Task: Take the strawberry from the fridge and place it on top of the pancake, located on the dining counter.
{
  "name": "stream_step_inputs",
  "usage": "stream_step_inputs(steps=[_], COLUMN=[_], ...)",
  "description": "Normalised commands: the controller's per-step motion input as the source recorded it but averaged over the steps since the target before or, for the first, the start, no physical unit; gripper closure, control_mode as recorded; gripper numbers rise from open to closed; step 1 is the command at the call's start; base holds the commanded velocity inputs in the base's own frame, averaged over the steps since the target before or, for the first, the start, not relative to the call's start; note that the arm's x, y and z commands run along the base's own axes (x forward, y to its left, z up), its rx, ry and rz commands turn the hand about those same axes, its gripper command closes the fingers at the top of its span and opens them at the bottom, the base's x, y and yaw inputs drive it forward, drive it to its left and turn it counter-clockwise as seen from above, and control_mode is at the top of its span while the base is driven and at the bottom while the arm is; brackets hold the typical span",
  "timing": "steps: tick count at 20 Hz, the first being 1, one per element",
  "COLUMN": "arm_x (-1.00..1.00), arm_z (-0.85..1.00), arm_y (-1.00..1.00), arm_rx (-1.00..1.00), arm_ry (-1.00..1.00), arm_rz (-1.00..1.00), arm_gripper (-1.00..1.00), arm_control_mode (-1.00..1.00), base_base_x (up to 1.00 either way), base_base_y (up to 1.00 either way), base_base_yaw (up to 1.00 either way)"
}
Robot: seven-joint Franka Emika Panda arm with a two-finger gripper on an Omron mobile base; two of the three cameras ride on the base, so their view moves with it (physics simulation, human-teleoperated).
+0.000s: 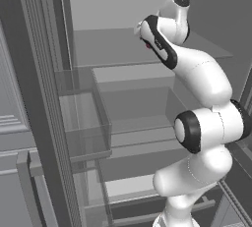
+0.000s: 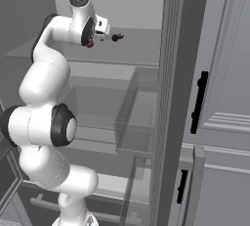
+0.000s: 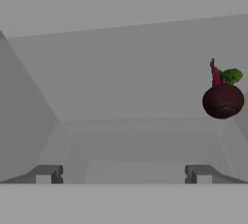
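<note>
I am reaching into the open fridge (image 1: 123,73) at its upper shelf (image 2: 139,49). A tiny red bit, the strawberry (image 2: 90,44), peeks out under my wrist on that shelf. My gripper (image 3: 123,174) is open with nothing between its fingers (image 3: 48,173). From the side, the gripper (image 2: 105,30) hovers just above the shelf, a little left of a small dark ball (image 2: 116,37). The pancake and the dining counter are out of view.
The dark ball (image 3: 223,101) has a magenta stem and green leaf and lies ahead to the right of the fingers. Glass door bins (image 1: 83,118) (image 2: 139,117) flank the opening. Lower shelves (image 1: 138,127) lie under the arm. Grey panelled cabinets (image 2: 224,98) stand to the right.
</note>
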Motion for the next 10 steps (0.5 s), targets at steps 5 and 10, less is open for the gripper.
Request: stream_step_inputs(steps=[5,10], arm_x=[-0.16,-0.15], arm_z=[-0.02,-0.05], arm_y=[0.00,0.00], arm_rx=[0.00,0.00], arm_ry=[0.00,0.00], arm_rz=[0.00,0.00], arm_gripper=[-1.00,-1.00], arm_control_mode=[-1.00,-1.00], base_base_x=[0.00,0.00], base_base_y=[0.00,0.00], base_base_yaw=[0.00,0.00])
